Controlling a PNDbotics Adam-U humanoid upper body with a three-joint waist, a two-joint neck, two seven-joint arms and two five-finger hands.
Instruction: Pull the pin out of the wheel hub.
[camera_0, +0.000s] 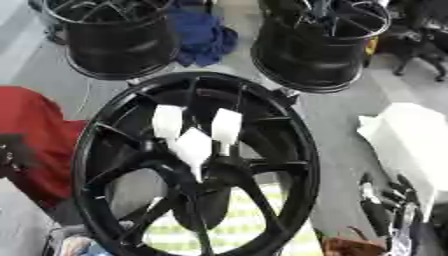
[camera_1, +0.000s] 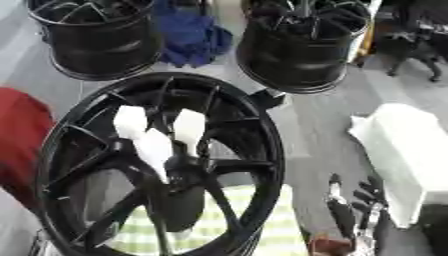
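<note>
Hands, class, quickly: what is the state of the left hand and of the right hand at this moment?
Left hand: partly in view at the far left edge.
Right hand: low at the right edge outside the wheel's rim, fingers up and relaxed, open, holding nothing.

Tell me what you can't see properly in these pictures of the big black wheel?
- The pin: among the white pieces at the wheel hub, too blurred to pick out.
- The black wheel: bottom cut off by the lower edge.
- The right hand: partly cut off at the lower right corner.
- The left hand: partly cut off at the left edge of the left eye view.
</note>
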